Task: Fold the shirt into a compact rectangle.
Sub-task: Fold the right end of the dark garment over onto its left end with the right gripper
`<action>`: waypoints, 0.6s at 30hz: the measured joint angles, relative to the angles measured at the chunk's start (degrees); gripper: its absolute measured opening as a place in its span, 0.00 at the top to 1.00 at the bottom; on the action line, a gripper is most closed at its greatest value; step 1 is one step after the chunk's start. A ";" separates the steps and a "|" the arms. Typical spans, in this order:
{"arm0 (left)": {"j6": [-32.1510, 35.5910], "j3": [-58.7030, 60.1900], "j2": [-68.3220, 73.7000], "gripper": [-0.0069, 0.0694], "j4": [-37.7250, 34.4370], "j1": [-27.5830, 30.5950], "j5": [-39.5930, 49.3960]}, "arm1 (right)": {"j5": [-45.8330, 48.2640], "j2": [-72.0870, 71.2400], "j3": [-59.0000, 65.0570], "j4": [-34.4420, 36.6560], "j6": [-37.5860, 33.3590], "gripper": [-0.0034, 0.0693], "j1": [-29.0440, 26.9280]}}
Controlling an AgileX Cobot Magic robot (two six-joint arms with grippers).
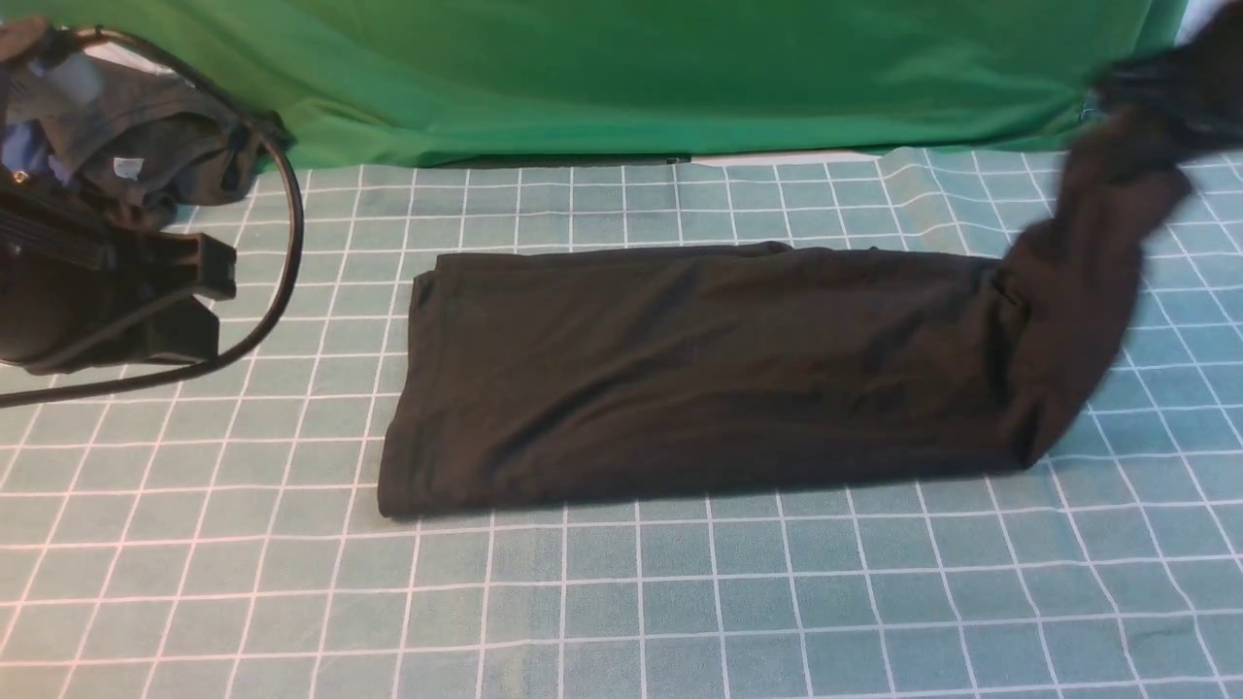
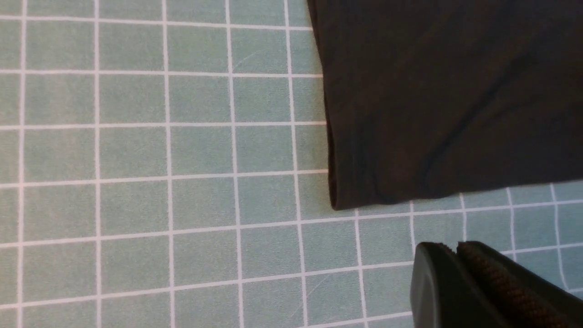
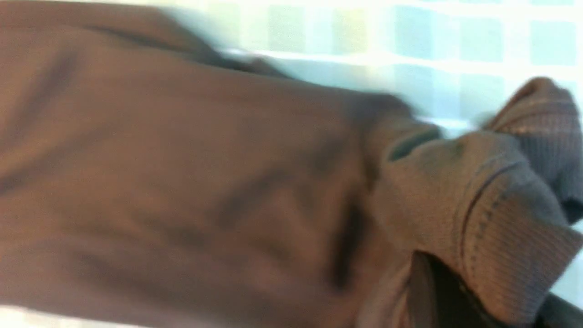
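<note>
— Start at the far left. What's there?

— One of the two black arms (image 1: 87,291), with one cable (image 1: 291,243) looping round it. Behind it is a small heap: one grey garment (image 1: 165,146) with one pale tag (image 1: 127,167), and a patch of one blue garment (image 1: 34,155) beside it.

— And the left claw?

— From its own wrist camera, the left claw (image 2: 457,248) has its two fingers pressed together with nothing between them. It hangs over the bare table cover (image 2: 136,182), near the shirt's corner but apart from it.

— Where is the shirt?

— There is one black shirt (image 1: 699,369), in the middle of the checked table cover. It is folded into one long band running left to right. Its left end lies flat with a squared edge.

— And its right end?

— That end is off the table and rises toward the upper right corner of the front view, where everything is blurred.

— So the right claw has it?

— Yes. In the right wrist view the right claw (image 3: 432,296) is pinching the shirt. Cloth bunches round it, and one ribbed band (image 3: 510,218) of the shirt drapes over it. The picture is too smeared to tell whether that band is a cuff or the collar.

— Anything behind all this?

— One green cloth (image 1: 631,78) hangs along the table's back edge, across nearly the whole width.
</note>
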 joint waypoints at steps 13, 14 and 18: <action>1.06 0.00 0.00 0.89 -1.46 0.00 0.00 | -12.61 5.56 -3.08 7.44 6.36 0.90 24.61; 1.06 0.00 0.00 0.89 -1.51 0.00 0.00 | -13.05 6.22 -3.08 7.44 6.52 0.90 25.59; 1.06 0.00 0.00 0.89 -1.69 0.00 0.00 | -16.16 10.48 -3.08 7.55 7.85 0.90 29.37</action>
